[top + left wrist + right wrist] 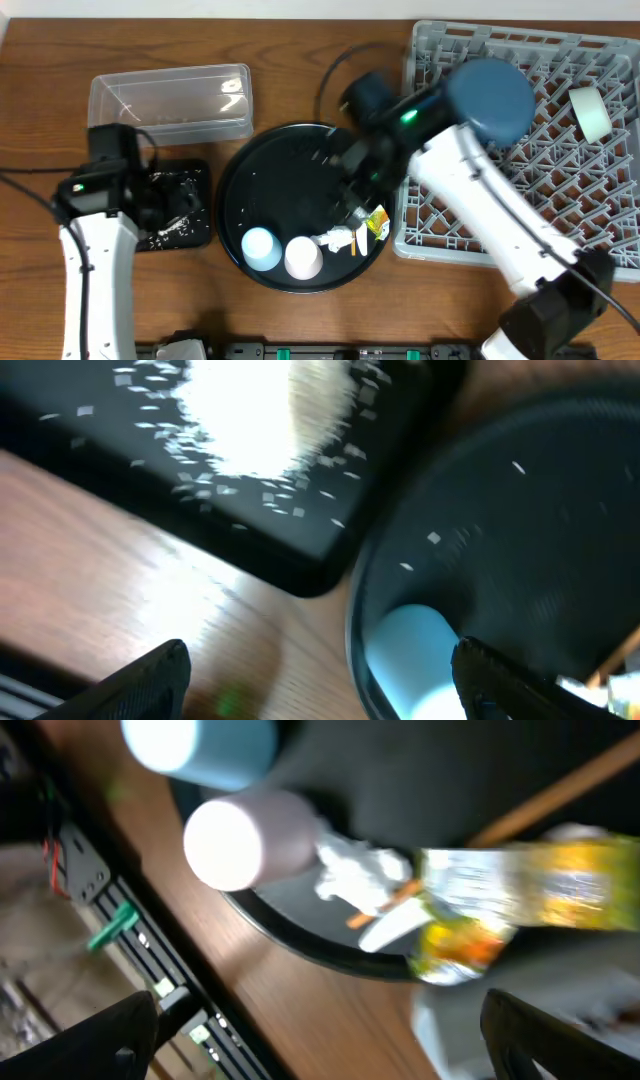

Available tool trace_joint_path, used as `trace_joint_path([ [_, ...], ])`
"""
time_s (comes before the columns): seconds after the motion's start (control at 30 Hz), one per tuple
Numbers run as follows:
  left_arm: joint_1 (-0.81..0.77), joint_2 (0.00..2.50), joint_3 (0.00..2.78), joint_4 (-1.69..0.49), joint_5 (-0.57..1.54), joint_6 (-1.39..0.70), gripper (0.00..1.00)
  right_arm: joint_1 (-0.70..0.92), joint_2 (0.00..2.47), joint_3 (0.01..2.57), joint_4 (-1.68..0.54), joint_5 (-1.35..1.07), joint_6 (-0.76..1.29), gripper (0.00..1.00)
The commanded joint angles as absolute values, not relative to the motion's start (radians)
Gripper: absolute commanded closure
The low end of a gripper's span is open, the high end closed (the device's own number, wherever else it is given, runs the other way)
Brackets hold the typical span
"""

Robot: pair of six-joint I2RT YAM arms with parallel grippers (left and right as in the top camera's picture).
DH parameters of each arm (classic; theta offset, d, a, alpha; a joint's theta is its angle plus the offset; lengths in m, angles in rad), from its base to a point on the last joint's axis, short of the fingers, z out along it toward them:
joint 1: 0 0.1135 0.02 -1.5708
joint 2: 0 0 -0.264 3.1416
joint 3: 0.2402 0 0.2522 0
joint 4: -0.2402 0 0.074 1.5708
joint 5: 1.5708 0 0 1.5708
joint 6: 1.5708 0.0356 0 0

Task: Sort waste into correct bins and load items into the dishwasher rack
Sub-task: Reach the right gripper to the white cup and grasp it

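Observation:
The shallow black tray bin (196, 178), strewn with white rice grains (250, 460), lies under my left gripper (175, 205), which is open and empty (320, 685). The clear tub bin (170, 100) stands behind it. On the round black tray (290, 160) are a pale blue cup (261, 247), a whitish cup (303, 257), a crumpled white scrap (337, 239), a wooden stick (353, 242) and a yellow-green wrapper (376, 222). My right gripper (352, 195) hovers open above them, holding nothing (340, 1040). A blue bowl (492, 95) and a cream bowl (592, 110) rest in the grey dishwasher rack (600, 215).
The right arm (480, 200) stretches across the rack's left half. A black cable (335, 70) loops behind the round tray. The table's front edge with a metal rail (130, 930) is close below the cups.

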State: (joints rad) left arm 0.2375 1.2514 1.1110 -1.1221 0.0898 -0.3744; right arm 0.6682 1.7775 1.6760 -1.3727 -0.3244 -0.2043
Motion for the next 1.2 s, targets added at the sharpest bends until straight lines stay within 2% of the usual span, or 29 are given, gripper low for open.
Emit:
trace_joint_path([
  [0.0,0.303,1.255,1.103,-1.126,0.063,-0.403,0.14,0.768,1.785,1.583,-1.311,-0.341,-0.221,0.01],
  [0.43,0.324,1.255,1.103,-1.124,0.063,-0.402,0.13,1.052,1.786,1.371,-0.962,-0.145,-0.112,0.01],
  [0.73,0.324,1.255,1.103,-1.125,0.063,-0.402,0.13,1.067,1.786,1.259,-0.797,-0.043,-0.035,0.01],
  [1.17,0.324,1.255,1.103,-1.125,0.063,-0.402,0.13,1.067,1.785,1.272,-0.815,-0.027,-0.031,0.02],
])
